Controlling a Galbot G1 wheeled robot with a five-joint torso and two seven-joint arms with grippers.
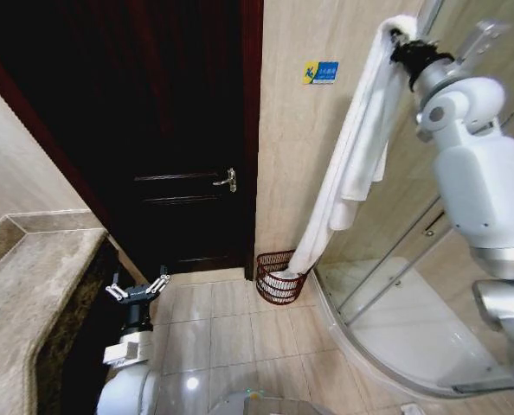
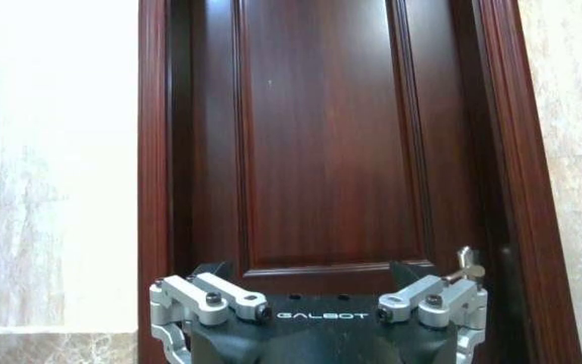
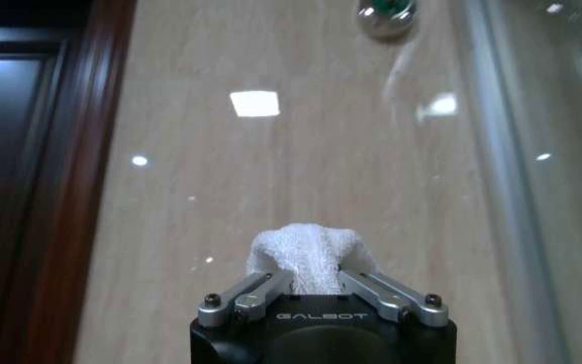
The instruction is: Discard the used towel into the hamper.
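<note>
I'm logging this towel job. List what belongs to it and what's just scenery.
Part of the job:
- long white terry towel, hanging with its lower end in the hamper
- small round reddish-brown wire hamper on the floor
- right gripper, raised, clamped on the towel's top

Just there:
- dark wooden door
- curved glass shower enclosure
- marble counter
- left gripper, open, low, idle

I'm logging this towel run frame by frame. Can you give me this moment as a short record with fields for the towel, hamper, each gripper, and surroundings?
towel: white towel hanging long from the raised right gripper, its lower end reaching into the hamper
hamper: dark reddish wire hamper on the floor by the wall, between door and shower
right gripper: right gripper held high, shut on the towel
left gripper: left gripper low, open, idle
surroundings: dark wooden door, glass shower enclosure
</note>
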